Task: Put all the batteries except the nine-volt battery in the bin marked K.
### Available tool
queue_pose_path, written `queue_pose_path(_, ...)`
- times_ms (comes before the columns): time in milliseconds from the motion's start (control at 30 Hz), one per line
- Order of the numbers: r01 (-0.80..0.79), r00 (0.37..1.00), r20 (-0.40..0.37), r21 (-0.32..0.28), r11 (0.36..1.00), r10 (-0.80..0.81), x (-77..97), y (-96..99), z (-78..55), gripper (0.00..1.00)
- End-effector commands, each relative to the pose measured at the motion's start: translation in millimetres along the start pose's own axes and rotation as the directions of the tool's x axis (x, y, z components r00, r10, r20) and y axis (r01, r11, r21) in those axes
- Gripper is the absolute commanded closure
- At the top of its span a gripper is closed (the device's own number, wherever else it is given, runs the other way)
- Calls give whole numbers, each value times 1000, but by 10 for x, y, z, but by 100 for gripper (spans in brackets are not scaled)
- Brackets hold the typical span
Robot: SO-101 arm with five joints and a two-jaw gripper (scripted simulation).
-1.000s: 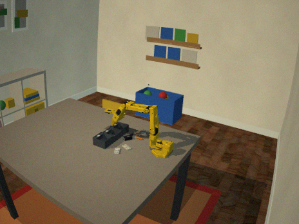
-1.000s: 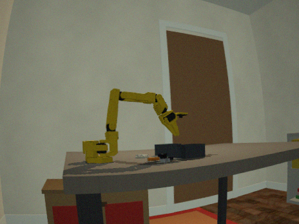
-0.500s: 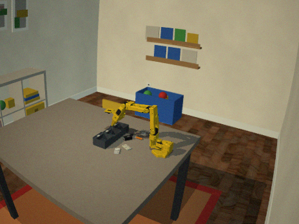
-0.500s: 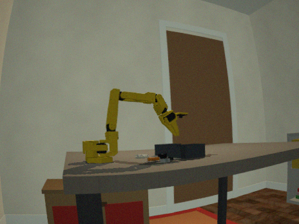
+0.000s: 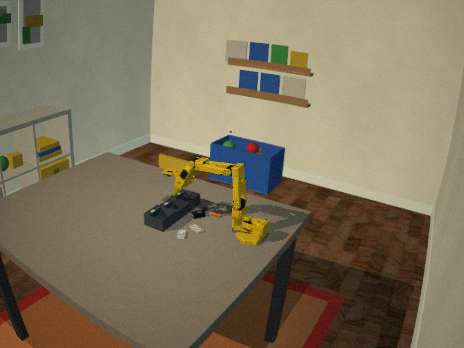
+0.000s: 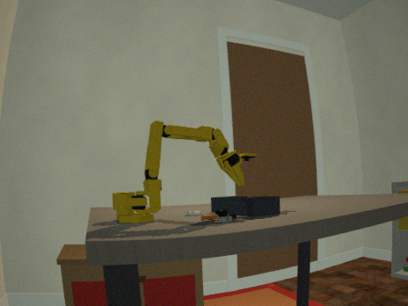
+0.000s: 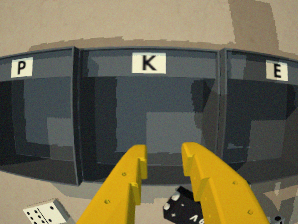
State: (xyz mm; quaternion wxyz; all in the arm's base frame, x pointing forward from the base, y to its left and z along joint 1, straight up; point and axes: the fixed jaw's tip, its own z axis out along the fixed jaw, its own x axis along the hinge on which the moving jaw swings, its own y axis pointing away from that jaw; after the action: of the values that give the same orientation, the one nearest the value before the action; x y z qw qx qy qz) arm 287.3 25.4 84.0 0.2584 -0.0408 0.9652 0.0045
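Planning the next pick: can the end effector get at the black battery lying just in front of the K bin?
Probably yes. The end effector hangs open and empty above the K bin, and the black battery lies uncovered on the table just below, nothing over it.

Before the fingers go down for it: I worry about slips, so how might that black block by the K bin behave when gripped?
The black block looks boxy and flat-sided, so it probably won't roll. It lies flat on the table, so tipping seems unlikely. Its faces look smooth, perhaps slippery.

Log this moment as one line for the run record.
arm: above bin row | tool: open, holding nothing, over bin K | bin K: looks empty | black item, white domino-like piece: on table beside bins
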Motion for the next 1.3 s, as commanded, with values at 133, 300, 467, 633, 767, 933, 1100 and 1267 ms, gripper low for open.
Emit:
queue_pose_path(133, 4, 998, 69, -5, 1000, -3, -111, 31, -122, 93)
queue_pose_path(300, 14, 998, 69, -11, 1000, -13, -118, 65, -123, 93)
queue_pose_path(467, 57, 996, 71, -36, 998, -54, -144, 212, -128, 93)
queue_pose_path(633, 123, 990, 75, -74, 990, -117, -169, 444, -142, 93)
queue_pose_path(767, 164, 985, 79, -98, 982, -157, -176, 591, -156, 93)
queue_pose_path(933, 209, 976, 84, -124, 970, -200, -174, 753, -174, 93)
queue_pose_path(1100, 238, 970, 88, -141, 961, -227, -168, 859, -189, 93)
queue_pose_path(1267, 242, 969, 89, -143, 960, -231, -167, 873, -191, 93)
